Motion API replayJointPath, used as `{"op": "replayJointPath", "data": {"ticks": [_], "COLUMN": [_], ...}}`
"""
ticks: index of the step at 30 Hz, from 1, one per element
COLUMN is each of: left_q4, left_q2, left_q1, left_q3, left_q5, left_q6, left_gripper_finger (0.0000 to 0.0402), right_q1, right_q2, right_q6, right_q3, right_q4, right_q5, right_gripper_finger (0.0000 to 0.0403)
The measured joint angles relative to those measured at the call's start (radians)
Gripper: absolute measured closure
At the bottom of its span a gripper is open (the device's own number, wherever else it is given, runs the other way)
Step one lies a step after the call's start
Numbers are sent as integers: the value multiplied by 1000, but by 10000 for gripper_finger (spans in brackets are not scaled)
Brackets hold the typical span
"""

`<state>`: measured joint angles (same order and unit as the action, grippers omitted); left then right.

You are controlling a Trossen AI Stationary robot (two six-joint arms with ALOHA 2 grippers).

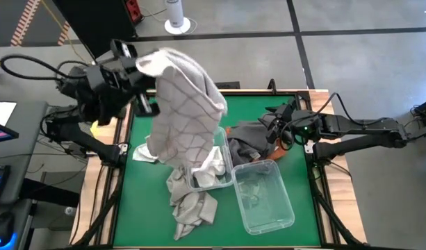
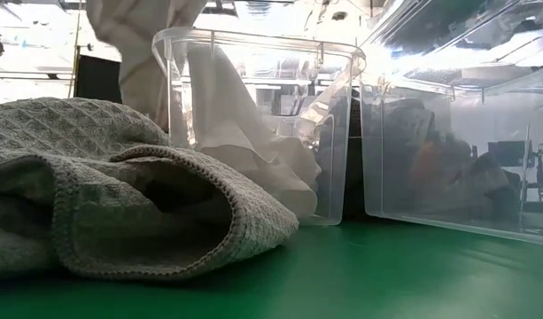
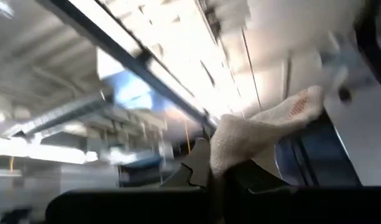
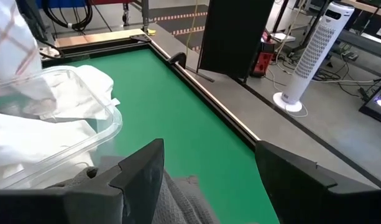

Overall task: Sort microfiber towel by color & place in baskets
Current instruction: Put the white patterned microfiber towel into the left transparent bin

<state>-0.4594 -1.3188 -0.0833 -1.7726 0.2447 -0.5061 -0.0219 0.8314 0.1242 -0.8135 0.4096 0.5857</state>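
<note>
A: Green felt covers the table (image 1: 140,208), and on it stand two clear baskets, side by side near the middle and reaching toward the front edge.

B: Which one matters now?

A: The left basket (image 1: 216,179). It already holds white cloth. The right basket (image 1: 266,198) looks empty.

B: And the towel in hand?

A: A white towel (image 1: 183,104) with a thin grid pattern hangs from the left gripper (image 1: 134,69), whose jaws are clamped together on its top corner, high above the table's rear left corner. The towel's long axis runs down and toward the front, so its lower end drapes right at the left basket's rim.

B: So the drop lies forward of the jaws?

A: I judge so: the basket sits forward and to the right of the jaws, though the right gripper is nearer.

B: The right gripper?

A: The right gripper (image 1: 279,125) waits low by the right edge, jaws wide apart, over a dark grey towel (image 1: 249,139).

B: Count the towels.

A: At least four: the held white one, white cloth in the left basket, a light grey towel (image 1: 192,205) in front of it, the dark grey one. Folded heaps may hide more.
</note>
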Motion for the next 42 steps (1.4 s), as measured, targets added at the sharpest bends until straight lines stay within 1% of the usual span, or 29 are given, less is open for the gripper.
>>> {"op": "replayJointPath", "data": {"ticks": [3, 6, 9, 12, 15, 16, 18, 22, 23, 25, 26, 30, 32, 35, 37, 40, 42], "left_q4": [-29, -61, -111, -181, -228, -217, -143, 107, 145, 72, 72, 88, 83, 52, 63, 166, 195], "left_q2": [-11, -27, -53, -85, -128, -144, -183, -277, -293, -269, -260, -253, -254, -260, -267, -271, -288], "left_q1": [38, 62, 67, 67, 67, 67, 80, 125, 138, 167, 180, 229, 236, 233, 224, 225, 233], "left_q3": [-45, -81, -109, -145, -214, -249, -333, -561, -587, -532, -516, -531, -539, -539, -540, -539, -539], "left_q5": [-98, -162, -176, -214, -240, -240, -239, -200, -185, -167, -158, -158, -173, -222, -240, -228, -215], "left_q6": [64, 108, 112, 133, 130, 125, 127, 168, 186, 221, 232, 294, 323, 355, 363, 364, 369], "left_gripper_finger": [395, 395, 395, 395, 395, 395, 395, 395, 396, 398, 398, 398, 396, 393, 393, 392, 392], "right_q1": [0, 0, 0, -1, -1, -1, -1, -1, -1, -1, -4, -16, -26, -37, -43, -20, 12], "right_q2": [0, 0, 3, 8, 12, 14, 17, 26, 29, 37, 40, 53, 57, 60, 61, 62, 69], "right_q6": [0, 0, 0, 0, 5, 6, 7, 7, 7, 7, 7, 8, 9, 7, 1, -25, -68], "right_q3": [0, 0, 0, 0, 0, 0, 0, 0, 0, 0, 0, 0, 0, 0, 0, 3, 29], "right_q4": [0, 1, 0, 2, -2, -1, 2, 2, 0, -1, 0, 0, 4, -1, -13, -106, -241], "right_q5": [0, 0, 0, 0, 0, 0, 0, 0, 0, 0, 0, 0, 0, 0, -2, -37, -88], "right_gripper_finger": [120, 120, 120, 120, 120, 120, 120, 120, 120, 120, 120, 120, 120, 120, 120, 120, 120]}}
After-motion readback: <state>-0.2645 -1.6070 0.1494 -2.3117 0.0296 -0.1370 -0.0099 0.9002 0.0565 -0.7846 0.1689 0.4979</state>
